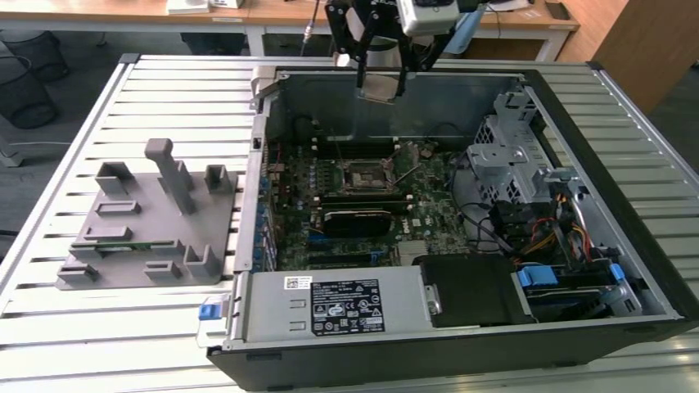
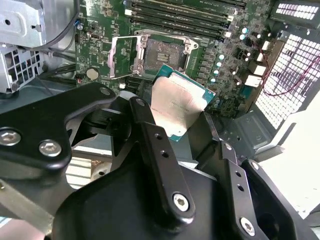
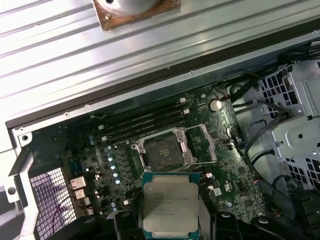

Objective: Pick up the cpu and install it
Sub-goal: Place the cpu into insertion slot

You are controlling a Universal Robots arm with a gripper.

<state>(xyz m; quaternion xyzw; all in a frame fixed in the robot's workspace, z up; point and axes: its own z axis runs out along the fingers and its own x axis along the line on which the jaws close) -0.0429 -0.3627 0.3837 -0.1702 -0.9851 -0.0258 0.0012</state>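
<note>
— Exterior view: where's your cpu [image 1: 381, 87]?
— Pinched between your fingers [image 1: 358, 65], held high over the open case [image 1: 437, 364]. The open socket [image 1: 364, 174] lies well below them.

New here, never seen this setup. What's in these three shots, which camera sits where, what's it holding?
The machine is a robot whose working end is a two-fingered pincer. The exterior view comes from a camera off the arm, looking over a slatted metal table. On it lie an open computer case and, toward the exterior view's left, a grey fixture with upright posts. Both wrist views come from cameras riding on the arm, looking past the pincer into the case. The pincer is shut on the cpu, a flat silvery square, held in the air above the motherboard. The socket below looks empty, so the cpu is not yet installed.
</note>
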